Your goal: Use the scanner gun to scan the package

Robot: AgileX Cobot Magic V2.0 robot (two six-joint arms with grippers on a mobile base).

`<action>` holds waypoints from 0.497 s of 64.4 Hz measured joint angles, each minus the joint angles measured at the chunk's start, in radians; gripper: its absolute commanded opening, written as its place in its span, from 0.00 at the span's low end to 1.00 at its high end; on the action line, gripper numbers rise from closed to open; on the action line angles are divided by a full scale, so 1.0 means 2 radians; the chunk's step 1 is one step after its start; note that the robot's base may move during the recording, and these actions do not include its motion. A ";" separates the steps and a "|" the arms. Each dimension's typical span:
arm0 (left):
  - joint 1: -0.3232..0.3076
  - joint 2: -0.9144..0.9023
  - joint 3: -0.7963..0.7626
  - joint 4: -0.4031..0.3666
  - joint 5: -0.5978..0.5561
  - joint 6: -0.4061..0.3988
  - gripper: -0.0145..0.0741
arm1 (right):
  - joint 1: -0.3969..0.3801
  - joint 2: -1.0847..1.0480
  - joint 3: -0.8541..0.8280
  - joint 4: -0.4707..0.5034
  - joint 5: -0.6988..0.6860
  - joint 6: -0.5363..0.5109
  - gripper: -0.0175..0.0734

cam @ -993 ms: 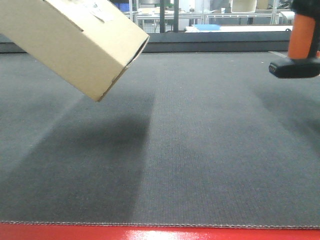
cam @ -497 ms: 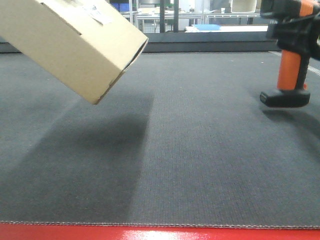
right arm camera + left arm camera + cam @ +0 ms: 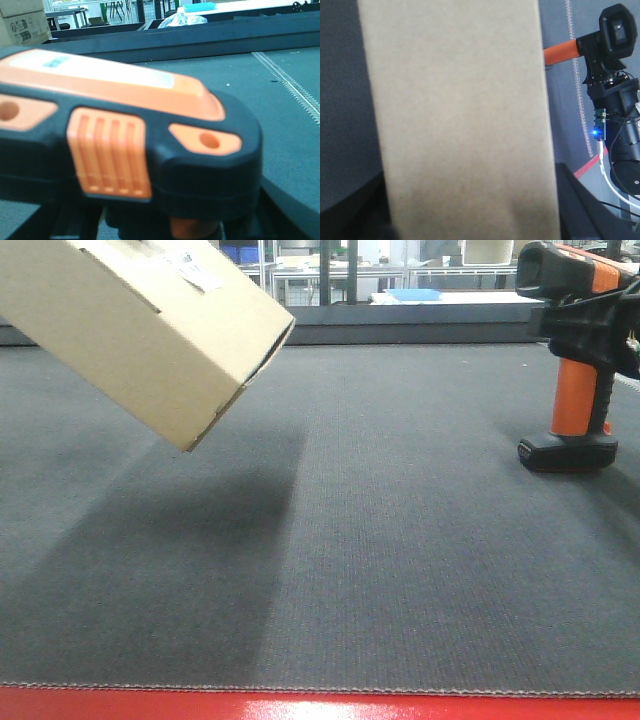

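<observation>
Hanging tilted in the upper left of the front view, the package [image 3: 140, 330] is a plain tan box clear of the grey-matted bench [image 3: 400, 540], its lower corner pointing down toward a broad dark shadow on the mat. A small white label [image 3: 195, 268] shows on its upper face near the top edge of the frame. From the left wrist view the box fills the centre from top to bottom, and the left tool [image 3: 470, 205] pinches it: dark fingers [image 3: 355, 210] show at the lower corners of the frame, one on each side of the cardboard. Well apart from the box, at the right edge of the front view, the scanner gun [image 3: 575, 390] stands upright with its orange handle vertical and its flat black base low against the mat (whether the base touches the mat I cannot tell). Its black head with orange trim sits in the upper right corner, nose turned toward the left of the frame. The right tool [image 3: 603, 325] is clamped on the scanner gun just below the head, at the top of the handle. In the left wrist view the scanner's dark window faces the camera at the upper right, and a small blue light [image 3: 595, 133] glows on the black arm beneath it. Seen from the right wrist, the scanner's head fills the left and middle of the frame. A red strip [image 3: 320, 708] runs along the bench's near edge.
</observation>
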 measured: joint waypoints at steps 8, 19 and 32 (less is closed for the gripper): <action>0.000 0.000 0.000 0.000 0.000 0.000 0.04 | 0.000 0.000 0.000 0.000 0.001 0.000 0.02; 0.000 0.000 0.000 0.000 0.000 0.000 0.04 | 0.000 0.000 0.000 -0.001 0.001 0.000 0.02; 0.000 0.000 0.000 0.000 0.000 0.000 0.04 | 0.000 0.000 0.000 -0.009 0.001 0.000 0.08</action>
